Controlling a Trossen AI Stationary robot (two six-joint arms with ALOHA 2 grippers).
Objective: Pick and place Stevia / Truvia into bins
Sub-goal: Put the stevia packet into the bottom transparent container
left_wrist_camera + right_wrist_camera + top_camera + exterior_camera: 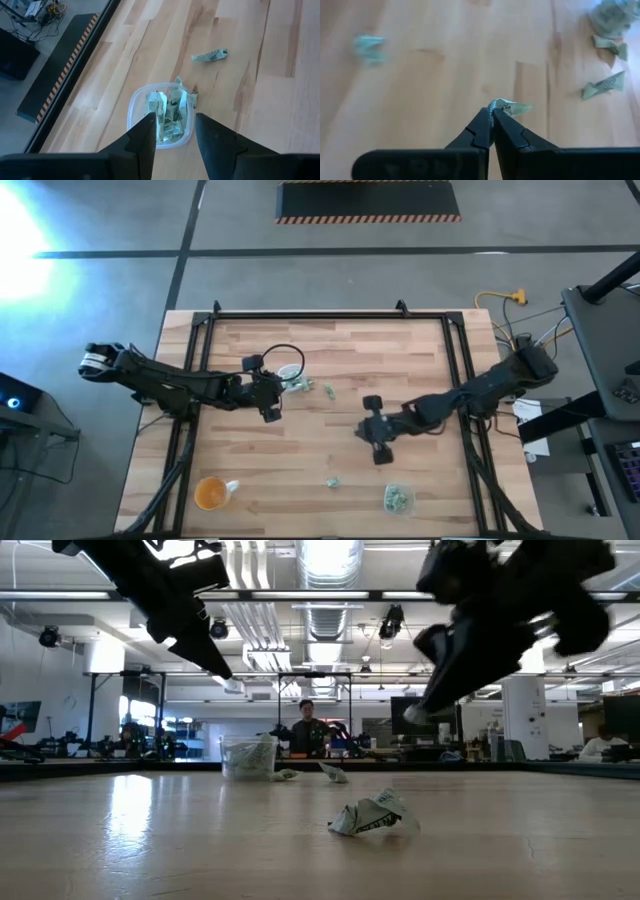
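My left gripper (172,131) (279,388) hangs open above one clear bin (161,118) (290,372), which stands on the table's far left part with several green-white Stevia packets inside. One packet (192,96) leans against that bin's wall and another (210,55) lies flat a little further off. My right gripper (491,117) (362,430) is above the table's middle, shut on a packet. A crumpled packet (372,815) (333,481) lies toward the near edge. The second clear bin (398,498) stands near the near edge with packets in it. My right gripper pinches a pale green-white packet by one end (496,105) between its two fingertips. The rest of the packet (517,107) sticks out past the tips. In the low view the gripper is well above the table, so the packet is lifted clear.
An orange-tinted round cup (210,493) stands near the near left corner. Loose packets (604,86) (609,45) lie beside the far bin. A black frame rail (330,315) runs along the far edge. People stand in the room beyond the table (306,730).
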